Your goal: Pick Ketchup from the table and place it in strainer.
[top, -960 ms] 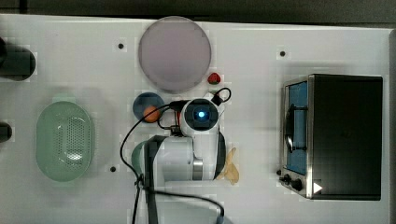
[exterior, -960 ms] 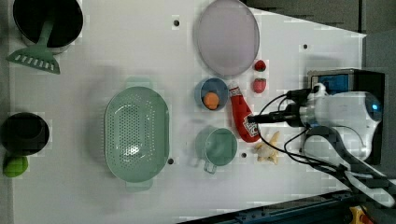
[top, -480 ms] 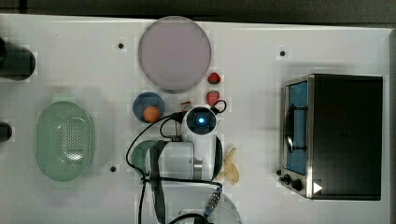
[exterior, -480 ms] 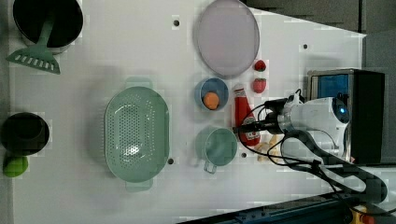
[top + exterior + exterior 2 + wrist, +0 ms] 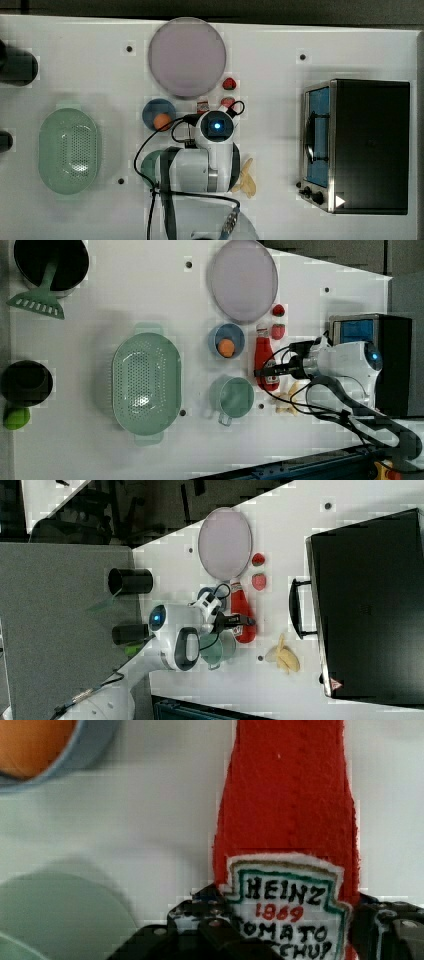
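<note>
We note strainer (image 5: 146, 382) empty; blue bowl (image 5: 226, 339) holds orange ball (image 5: 226, 347); gripper (image 5: 285, 930) fingers flank ketchup (image 5: 263, 360), contact unconfirmed.

The ketchup (image 5: 265, 362) is red with a white cap, and its white label (image 5: 282, 912) — edged in green — carries black and red lettering. The strainer (image 5: 146, 382) is pale mint green, its floor dotted with tiny holes. The bowl (image 5: 226, 339) is blue, holding an orange ball (image 5: 226, 347). The plate (image 5: 242, 280) is greyish lilac; the table (image 5: 125, 285) white.
</note>
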